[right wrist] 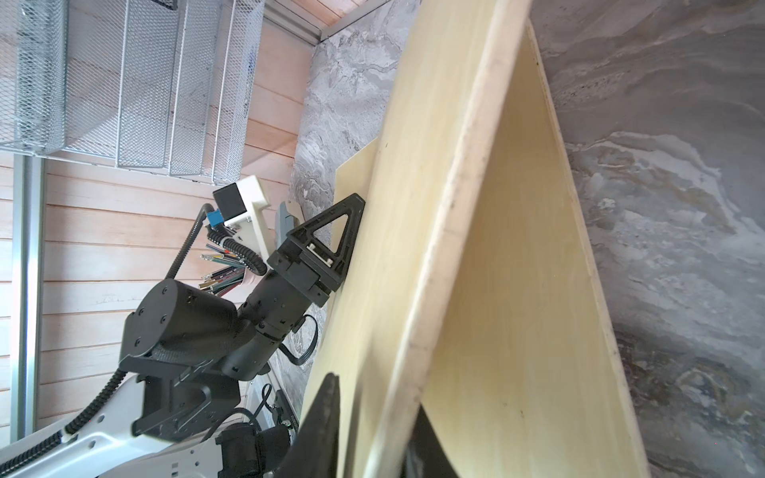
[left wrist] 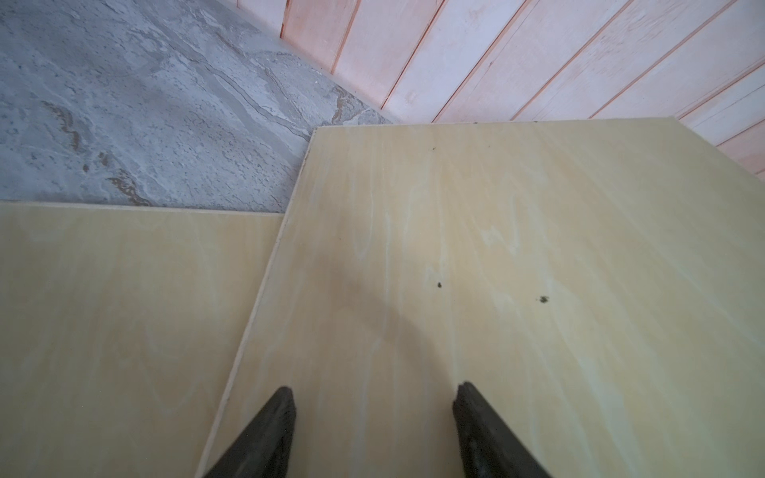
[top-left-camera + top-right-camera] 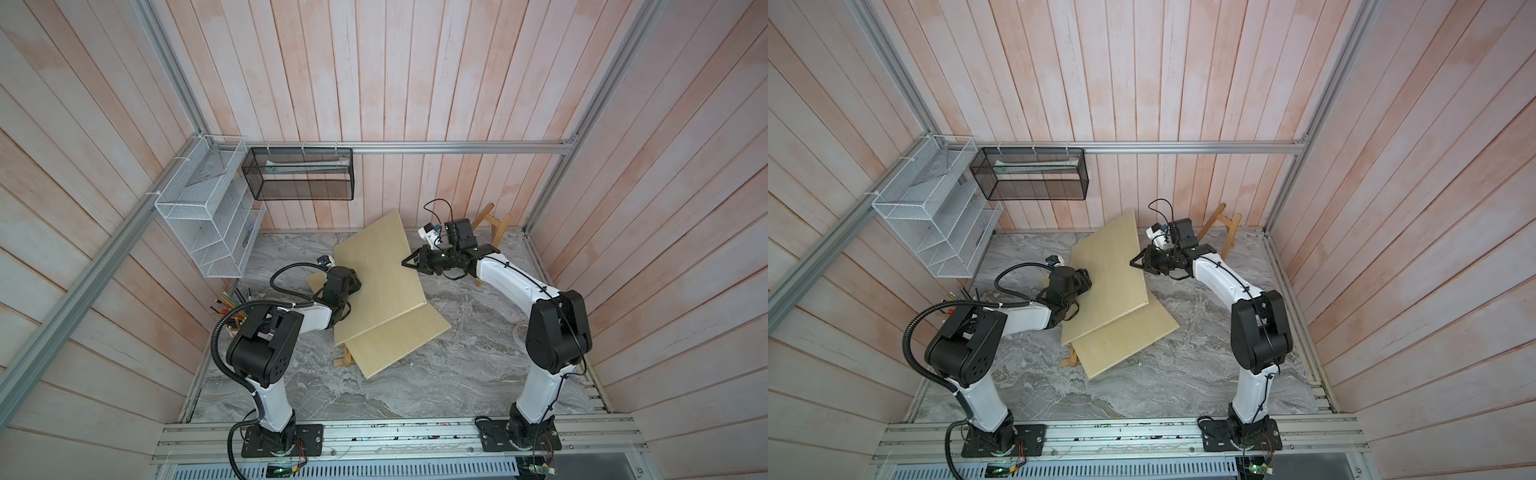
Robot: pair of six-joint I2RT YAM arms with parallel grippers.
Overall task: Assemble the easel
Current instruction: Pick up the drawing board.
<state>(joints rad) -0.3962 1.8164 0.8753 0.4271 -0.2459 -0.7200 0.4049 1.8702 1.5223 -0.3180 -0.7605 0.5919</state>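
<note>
With the right gripper [image 3: 405, 262] clamped on the raised edge of the upper plywood board [image 3: 374, 282] and the left gripper [image 2: 374, 389] spread open against its face, the board is best swung aside slowly, clear of the easel [image 3: 501, 230] leaning at the back wall [image 3: 415, 83] behind the right gripper.

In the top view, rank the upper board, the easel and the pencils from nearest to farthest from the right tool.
1. upper board: its edge sits in the right tool.
2. easel: behind the tool, leaning at the back wall.
3. pencils: far across, by the left wall.
</note>
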